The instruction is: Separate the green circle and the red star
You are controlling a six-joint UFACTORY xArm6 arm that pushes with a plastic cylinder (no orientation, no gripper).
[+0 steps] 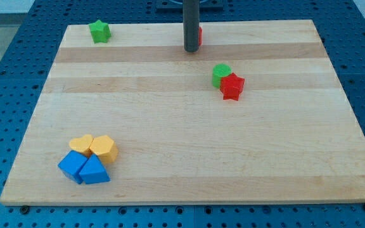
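Note:
The green circle (220, 74) and the red star (232, 86) sit touching each other right of the board's centre, the star at the circle's lower right. My tip (191, 50) rests on the board near the view's top, up and to the left of the pair and well apart from them. A red block (199, 34) is mostly hidden behind the rod; its shape cannot be made out.
A green star (99, 31) lies at the top left corner of the wooden board (182, 158). At the bottom left a cluster holds a yellow heart (81, 144), a yellow hexagon (104, 149), a blue cube (73, 165) and a blue triangle (94, 171).

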